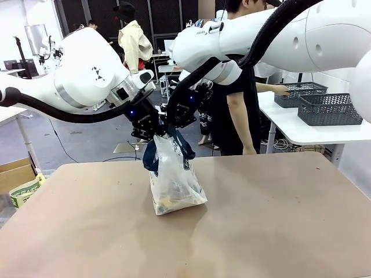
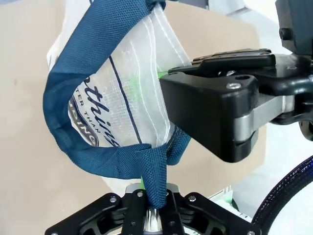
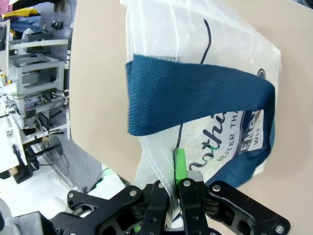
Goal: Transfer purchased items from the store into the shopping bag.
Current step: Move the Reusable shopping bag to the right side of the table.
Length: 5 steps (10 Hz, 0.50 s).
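The shopping bag point(image 1: 174, 179) stands on the brown table, clear plastic with navy handles and a round logo. Yellowish purchased items point(image 1: 172, 200) show dimly at its bottom. My left gripper point(image 1: 152, 134) is shut on a navy strap handle point(image 2: 154, 176) at the bag's top. My right gripper point(image 1: 172, 128) is shut on the bag's clear upper rim point(image 3: 168, 161) beside it, a green pad point(image 3: 180, 164) pressed on the plastic. In the left wrist view the right gripper's black fingers point(image 2: 220, 107) reach in from the right against the bag point(image 2: 132, 88).
The brown table point(image 1: 278, 226) spreads wide around the bag. Two dark grey lattice baskets point(image 1: 329, 109) sit on a white table at the back right, where a person point(image 1: 237, 116) in black stands with a hand at one basket. A cardboard box point(image 1: 14, 174) stands at left.
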Each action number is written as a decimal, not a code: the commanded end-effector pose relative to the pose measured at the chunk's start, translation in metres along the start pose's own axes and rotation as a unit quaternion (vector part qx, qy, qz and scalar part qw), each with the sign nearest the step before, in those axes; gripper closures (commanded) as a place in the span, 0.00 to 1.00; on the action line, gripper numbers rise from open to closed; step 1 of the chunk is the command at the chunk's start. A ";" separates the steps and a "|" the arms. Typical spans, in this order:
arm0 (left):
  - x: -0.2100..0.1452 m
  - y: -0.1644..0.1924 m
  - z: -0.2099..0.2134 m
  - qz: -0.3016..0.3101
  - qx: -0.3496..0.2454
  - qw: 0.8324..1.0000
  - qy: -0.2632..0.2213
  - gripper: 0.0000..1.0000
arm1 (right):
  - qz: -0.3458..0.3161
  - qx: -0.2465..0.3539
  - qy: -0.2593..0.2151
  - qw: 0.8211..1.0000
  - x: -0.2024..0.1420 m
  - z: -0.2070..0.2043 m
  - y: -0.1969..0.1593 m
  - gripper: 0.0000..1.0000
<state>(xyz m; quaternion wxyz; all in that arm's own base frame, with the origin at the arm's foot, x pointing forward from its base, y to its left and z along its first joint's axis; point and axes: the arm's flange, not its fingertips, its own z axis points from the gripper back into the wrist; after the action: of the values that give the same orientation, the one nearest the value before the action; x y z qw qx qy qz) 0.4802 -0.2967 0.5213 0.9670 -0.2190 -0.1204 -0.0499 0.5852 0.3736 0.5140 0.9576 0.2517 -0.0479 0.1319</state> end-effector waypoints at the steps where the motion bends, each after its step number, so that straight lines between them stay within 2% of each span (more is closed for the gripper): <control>1: 0.000 0.002 -0.001 0.014 -0.012 1.000 -0.003 1.00 | 0.015 0.030 -0.029 0.999 -0.019 0.018 -0.022 0.64; 4: 0.000 0.002 -0.001 0.014 -0.012 1.000 -0.003 1.00 | 0.019 0.070 -0.073 0.995 -0.041 0.046 -0.048 0.07; 5: 0.000 0.002 -0.001 0.014 -0.012 1.000 -0.003 1.00 | 0.028 0.087 -0.084 0.992 -0.049 0.057 -0.058 0.00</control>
<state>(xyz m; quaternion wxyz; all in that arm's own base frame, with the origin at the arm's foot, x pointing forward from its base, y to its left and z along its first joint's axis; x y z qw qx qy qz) 0.4814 -0.2966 0.5203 0.9663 -0.2240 -0.1183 -0.0449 0.5776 0.3055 0.5406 0.9334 0.3167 -0.1090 0.1287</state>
